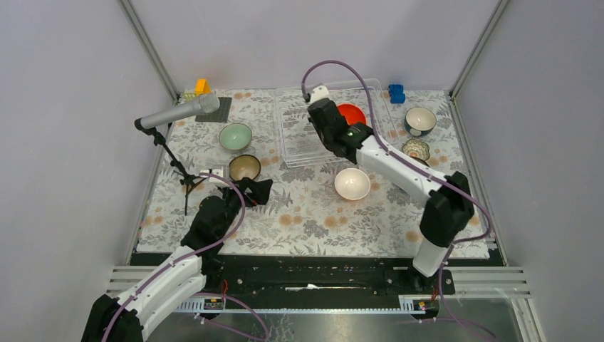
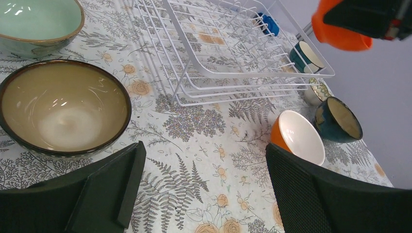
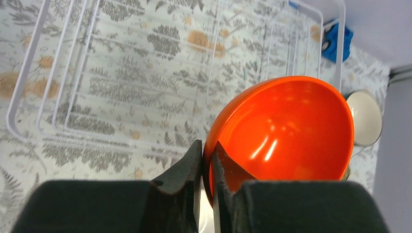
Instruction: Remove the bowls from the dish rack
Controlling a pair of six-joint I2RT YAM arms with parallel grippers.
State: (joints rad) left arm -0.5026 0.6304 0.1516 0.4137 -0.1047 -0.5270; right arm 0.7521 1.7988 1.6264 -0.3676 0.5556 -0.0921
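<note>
- Surface and room: a desk point(image 1: 306, 221) under a fern-and-flower print cloth, enclosed by plain grey walls point(image 1: 71, 107), with a slanted metal post point(image 1: 149, 46) at each far corner.
- Dish rack, one: the white wire dish rack point(image 1: 295, 139) lay at the far centre of the desk.
- Bowls, seven in all:
  - The orange bowl point(image 3: 286, 131) was held tilted in the air over the rack's right part.
  - The mint green bowl point(image 1: 235, 137) and the brown bowl point(image 1: 244, 167) stood left of the rack, near each other.
  - The white-lined orange bowl point(image 1: 352, 183) stood in front of the rack.
  - The dark teal bowl point(image 2: 337, 119) stood to the right of it, seen clearly only from the left wrist.
  - The patterned bowl point(image 1: 416, 149) and the teal bowl point(image 1: 420, 120) stood right of the rack.
- Right pincer point(image 3: 208, 150): clamped on the orange bowl's rim, one finger inside and one outside.
- Left pincer point(image 2: 204, 148): fingers wide apart and holding nothing, well above the cloth beside the brown bowl.
- Other items, one each: a microphone point(image 1: 178, 112) on a stand at far left, and a blue toy block point(image 1: 396, 92) to the right of the rack's far right corner.
</note>
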